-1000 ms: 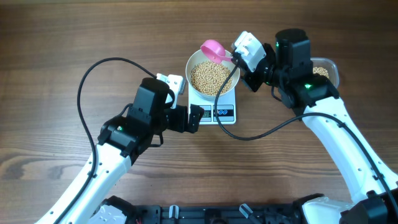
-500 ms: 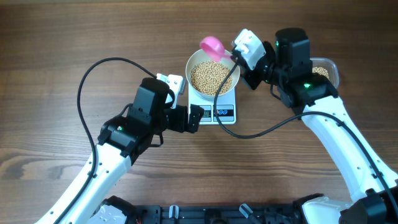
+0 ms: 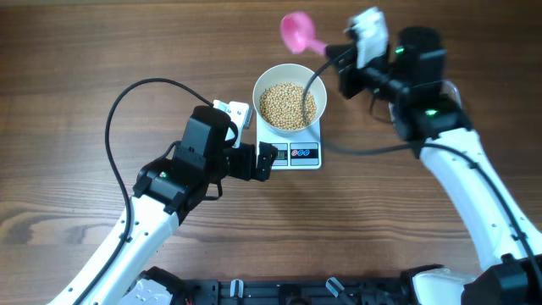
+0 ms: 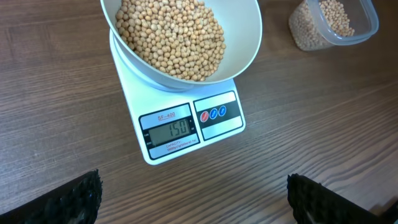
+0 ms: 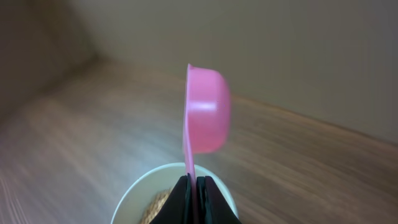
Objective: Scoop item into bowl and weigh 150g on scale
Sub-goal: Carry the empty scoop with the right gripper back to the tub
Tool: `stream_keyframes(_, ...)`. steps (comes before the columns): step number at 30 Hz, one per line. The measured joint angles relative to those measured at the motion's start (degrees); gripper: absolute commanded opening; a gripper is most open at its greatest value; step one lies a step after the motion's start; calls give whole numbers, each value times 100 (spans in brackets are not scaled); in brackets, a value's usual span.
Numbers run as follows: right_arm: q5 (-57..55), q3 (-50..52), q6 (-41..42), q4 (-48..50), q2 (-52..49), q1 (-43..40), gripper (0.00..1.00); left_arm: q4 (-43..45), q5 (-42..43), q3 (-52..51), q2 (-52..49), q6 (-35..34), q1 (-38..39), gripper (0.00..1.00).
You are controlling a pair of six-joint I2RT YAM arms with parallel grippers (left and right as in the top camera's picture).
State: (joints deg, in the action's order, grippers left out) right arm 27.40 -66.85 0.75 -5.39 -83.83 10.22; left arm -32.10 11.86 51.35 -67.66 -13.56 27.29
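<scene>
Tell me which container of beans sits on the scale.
The round white bowl sits on the white digital scale; the clear plastic tub of tan beans stands on the wooden table, apart.

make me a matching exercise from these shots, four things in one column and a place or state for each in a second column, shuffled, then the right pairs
Things:
1. pink scoop
2. white bowl
3. clear tub
4. left gripper

Places or states:
A. open, beside the scale, holding nothing
B. on the scale, filled with beans
C. pinched by its handle in the right gripper, tipped on its side
D. on the wooden table, apart from the scale, some beans in it

Pairs: 1-C, 2-B, 3-D, 4-A
</scene>
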Motion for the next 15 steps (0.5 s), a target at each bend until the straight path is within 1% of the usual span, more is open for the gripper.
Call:
stream_keyframes(4,623,0,990,-13,101,-1309,4,0,0,0,0,0,0,100)
stream_keyframes(6,911,-2,1480,-269,144,-1974,4,2,0,0,0,0,0,100)
stream_keyframes(8,1043,-4,1696,-496,157,-2256,5,0,0,0,0,0,0,100)
stream_keyframes(9,1196,-17,2041,-905,162,-2675,4,0,0,0,0,0,0,100)
stream_keyframes(10,1283,-26,2212,-1495,184,-2929,4,13,-2,0,0,0,0,100)
stream_keyframes(13,1274,-9,2514,-2553,190,-3464,4,9,-2,0,0,2,0,100)
stream_keyframes(15,994,-4,2625,-3029,192,-3639,4,4,0,0,0,0,0,100)
